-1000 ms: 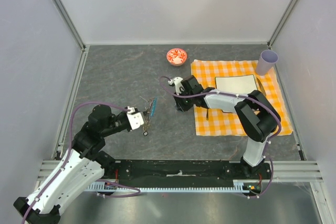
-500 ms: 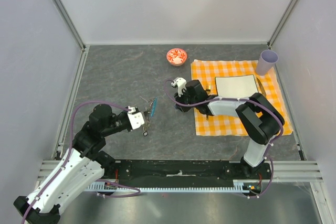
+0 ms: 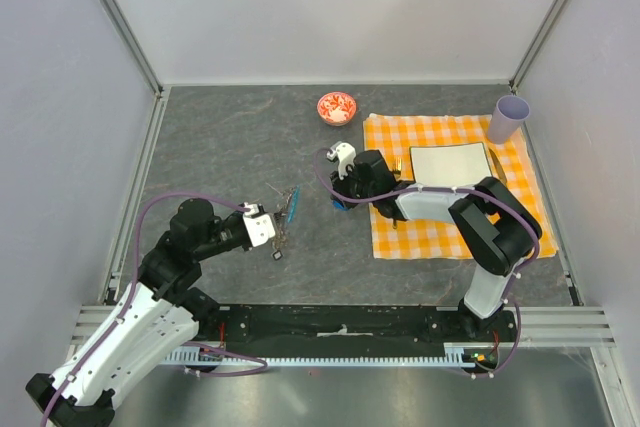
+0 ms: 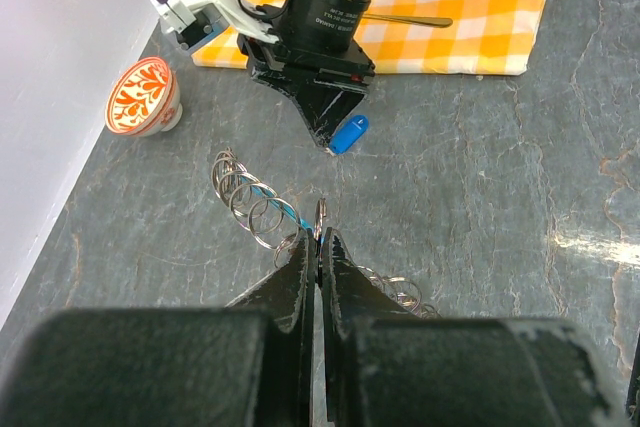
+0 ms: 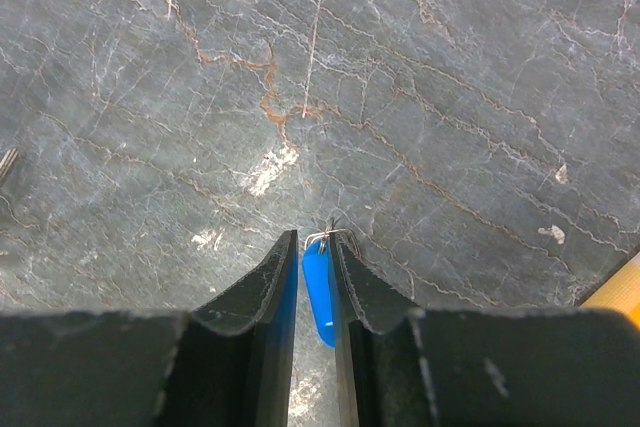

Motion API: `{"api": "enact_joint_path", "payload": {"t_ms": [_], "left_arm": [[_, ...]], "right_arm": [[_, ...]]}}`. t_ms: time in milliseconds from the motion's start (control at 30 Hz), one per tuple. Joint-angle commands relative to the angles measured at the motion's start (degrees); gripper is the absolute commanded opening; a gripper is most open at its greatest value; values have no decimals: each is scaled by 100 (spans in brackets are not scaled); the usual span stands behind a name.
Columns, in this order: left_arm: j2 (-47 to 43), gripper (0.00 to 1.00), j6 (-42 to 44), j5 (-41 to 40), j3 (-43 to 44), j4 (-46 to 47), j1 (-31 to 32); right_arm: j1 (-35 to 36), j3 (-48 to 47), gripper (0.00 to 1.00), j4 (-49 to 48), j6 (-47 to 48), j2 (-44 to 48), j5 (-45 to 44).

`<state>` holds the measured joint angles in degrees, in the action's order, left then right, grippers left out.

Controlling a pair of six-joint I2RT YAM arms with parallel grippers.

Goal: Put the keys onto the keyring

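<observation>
The keyring is held above the grey table as a wire loop with several small rings and a light-blue strip. My left gripper is shut on its wire around the middle, and it shows in the top view. A small dark key lies just below it. My right gripper points down at the table left of the checked cloth. Between its close-set jaws sits a blue-headed key with a thin wire at its tip. The same key juts from the gripper's tip.
A red-and-white bowl stands behind the right gripper. An orange checked cloth at the right carries a white plate and a fork. A lilac cup stands at its far corner. Walls enclose the table.
The right wrist has turned and shifted slightly right while its tip stays near the same spot. The blue key now shows at its tip. The left arm has not moved.
</observation>
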<state>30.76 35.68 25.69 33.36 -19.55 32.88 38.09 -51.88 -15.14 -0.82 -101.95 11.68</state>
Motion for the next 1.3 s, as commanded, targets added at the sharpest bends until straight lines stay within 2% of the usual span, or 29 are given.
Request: {"api": "enact_joint_path", "payload": {"t_ms": [0, 500, 1033, 1200, 1267], "left_arm": [[-27, 2, 246, 129, 21, 487, 16], [0, 2, 246, 164, 21, 496, 16], [0, 2, 246, 208, 21, 505, 16], [-9, 2, 237, 217, 21, 505, 25], [-18, 2, 237, 208, 21, 505, 25]], "right_arm": [[6, 37, 26, -209, -85, -70, -8], [6, 11, 25, -104, -111, -264, -78], [6, 99, 19, -288, -111, -413, -43], [6, 134, 9, -323, -103, -352, -96], [6, 143, 1, -271, -59, -247, -70]]}}
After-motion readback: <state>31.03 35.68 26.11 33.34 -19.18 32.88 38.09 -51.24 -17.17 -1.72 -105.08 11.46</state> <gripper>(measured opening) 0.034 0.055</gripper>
